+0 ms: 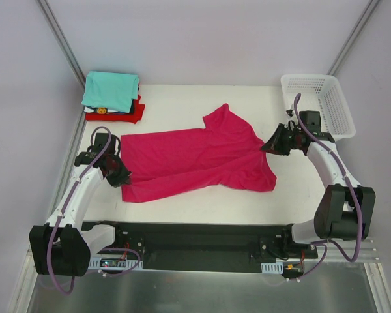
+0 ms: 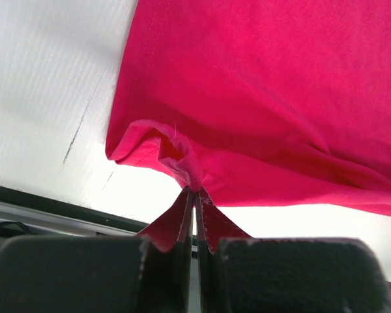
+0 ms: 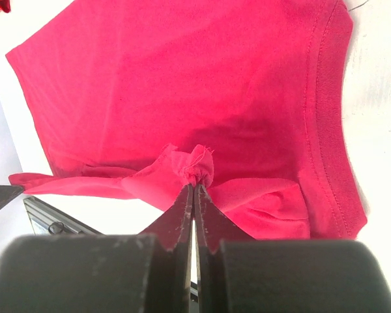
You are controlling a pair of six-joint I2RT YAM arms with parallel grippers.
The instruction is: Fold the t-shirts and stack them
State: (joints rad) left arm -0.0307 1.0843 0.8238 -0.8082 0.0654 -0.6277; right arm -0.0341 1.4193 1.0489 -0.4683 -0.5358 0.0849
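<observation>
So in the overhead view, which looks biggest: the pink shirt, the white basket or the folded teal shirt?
Largest: pink shirt, spread out, by far.
Next: basket.
Smallest: teal shirt, folded, not far behind the basket.

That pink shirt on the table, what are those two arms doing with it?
Two robot arms are folding laundry. The left hand is pinched shut on one edge of the pink t-shirt, and the right hand is pinched shut on the opposite side. The shirt lies spread, rumpled, not yet folded. A pile of folded shirts, teal on top, sits at the far left corner; a white basket stands at the far right.
</observation>
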